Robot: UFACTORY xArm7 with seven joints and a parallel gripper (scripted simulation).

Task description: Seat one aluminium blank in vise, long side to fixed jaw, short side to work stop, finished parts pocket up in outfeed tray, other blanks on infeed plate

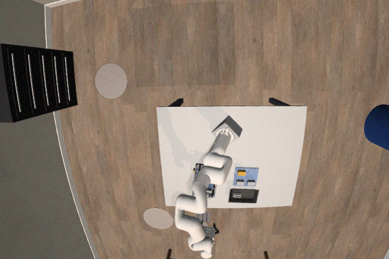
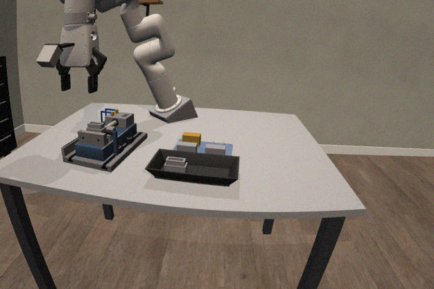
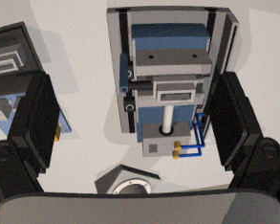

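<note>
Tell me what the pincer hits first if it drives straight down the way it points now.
Probably the vise: the open, empty pincer hangs well above it, fingers pointing down, and the wrist view centres on the part sitting in its opening. Exact alignment is uncertain.

table (image 2: 280, 159) | vise (image 2: 101, 145) | infeed plate (image 2: 227, 147) | outfeed tray (image 2: 210, 173) | arm base (image 2: 181, 112)

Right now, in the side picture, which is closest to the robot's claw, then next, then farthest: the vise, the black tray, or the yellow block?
1. The vise, below the open gripper, at the table's left.
2. The black tray, further right, near the front edge.
3. The yellow block, on the blue plate behind the tray. It looks farther than the tray, but only slightly.
</note>
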